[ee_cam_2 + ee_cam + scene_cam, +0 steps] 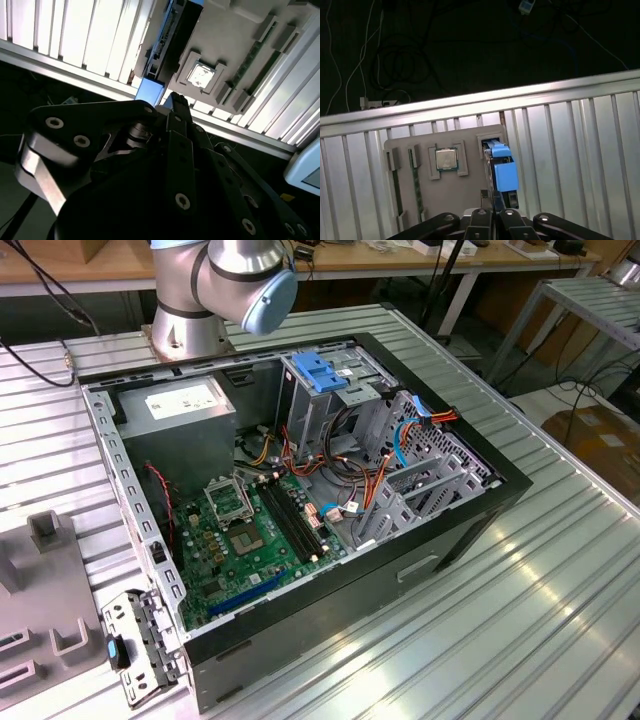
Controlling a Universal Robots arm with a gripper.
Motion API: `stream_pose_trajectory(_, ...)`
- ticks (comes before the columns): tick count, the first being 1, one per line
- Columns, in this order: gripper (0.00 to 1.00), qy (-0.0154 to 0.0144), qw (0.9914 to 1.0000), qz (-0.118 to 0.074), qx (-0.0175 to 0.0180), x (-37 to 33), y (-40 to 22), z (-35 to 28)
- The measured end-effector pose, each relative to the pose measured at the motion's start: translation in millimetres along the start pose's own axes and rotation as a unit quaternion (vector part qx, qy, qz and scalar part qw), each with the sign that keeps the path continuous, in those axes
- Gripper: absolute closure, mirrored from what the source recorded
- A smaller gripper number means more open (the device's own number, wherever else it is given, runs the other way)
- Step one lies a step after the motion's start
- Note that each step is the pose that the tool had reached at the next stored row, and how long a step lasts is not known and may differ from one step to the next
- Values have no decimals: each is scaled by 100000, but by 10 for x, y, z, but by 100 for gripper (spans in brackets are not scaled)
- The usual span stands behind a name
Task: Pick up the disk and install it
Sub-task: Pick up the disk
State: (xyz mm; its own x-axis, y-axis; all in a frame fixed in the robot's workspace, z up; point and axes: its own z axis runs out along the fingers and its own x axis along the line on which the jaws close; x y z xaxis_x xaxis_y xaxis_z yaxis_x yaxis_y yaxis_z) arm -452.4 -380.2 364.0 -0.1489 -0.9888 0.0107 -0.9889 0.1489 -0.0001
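**A:** What does the work rest on?

**B:** A ribbed aluminium table [580, 150], its slats glossy. Past its edge lies a dark floor [470, 45] strewn with thin cables.

**A:** And the disk?

**B:** The disk [501, 172] stands on edge in a slot of a matte grey tray [450, 195], its blue plastic rail facing up. It is near a square silver chip [446, 159].

**A:** The claw?

**B:** The gripper [492, 214], made of black bolted links, hangs just over the disk's edge. It is shut; whether it holds anything cannot be told.

**A:** The computer?

**B:** In the exterior view an open black case [480, 502] lies on the table, showing a green board [240, 540].
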Motion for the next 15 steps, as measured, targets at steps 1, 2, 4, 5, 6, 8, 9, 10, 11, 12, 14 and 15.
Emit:
stream_pose_trajectory(1, 83, -4, 100000, -114, 30, 0, 7, 10)
stream_pose_trajectory(2, 83, -12, 100000, -240, 43, 2, 18, 23)
stream_pose_trajectory(4, 83, -11, 99999, -366, 31, -2, 44, 44)
stream_pose_trajectory(5, 82, -16, 99999, -368, 36, -2, 55, 50)
stream_pose_trajectory(6, 82, -19, 99999, -365, 42, -2, 66, 54)
stream_pose_trajectory(8, 75, -21, 99999, -370, 43, -1, 75, 60)
stream_pose_trajectory(9, 74, -19, 99999, -374, 38, -1, 75, 61)
stream_pose_trajectory(10, 74, -14, 99999, -374, 35, -1, 75, 60)
stream_pose_trajectory(11, 62, -13, 99999, -366, 31, -1, 76, 61)
stream_pose_trajectory(12, 56, -19, 99999, -361, 42, -7, 78, 66)
stream_pose_trajectory(14, 49, -22, 99999, -365, 46, -31, 81, 97)
stream_pose_trajectory(15, 49, -19, 99999, -367, 45, -46, 84, 122)
